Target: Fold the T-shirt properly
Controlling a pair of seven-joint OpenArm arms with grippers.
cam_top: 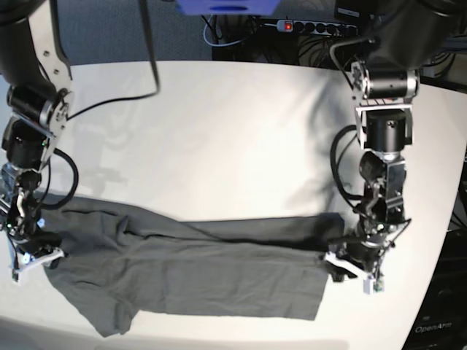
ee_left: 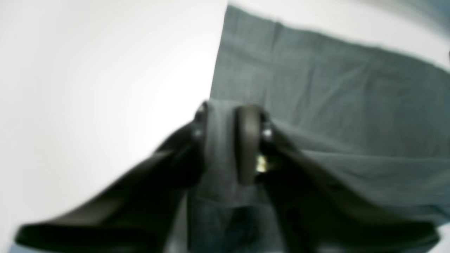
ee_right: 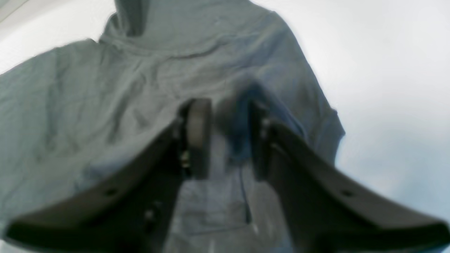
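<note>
The dark grey T-shirt (cam_top: 219, 281) lies lengthwise along the front of the white table (cam_top: 219, 131), folded into a long band, with a sleeve at the lower left. My left gripper (cam_top: 349, 264) is at the shirt's right end. In the left wrist view, the left gripper (ee_left: 223, 119) has its fingers apart, with a strip of the T-shirt (ee_left: 334, 105) between them. My right gripper (cam_top: 36, 255) is at the shirt's left end. The right wrist view shows this gripper (ee_right: 228, 116) open, with blurred cloth of the T-shirt (ee_right: 88, 105) in the gap.
A black cable (cam_top: 124, 98) trails over the table's back left. Behind the table are a power strip (cam_top: 317, 27), more cables and a blue object (cam_top: 226, 6). The shirt's lower hem lies close to the table's front edge.
</note>
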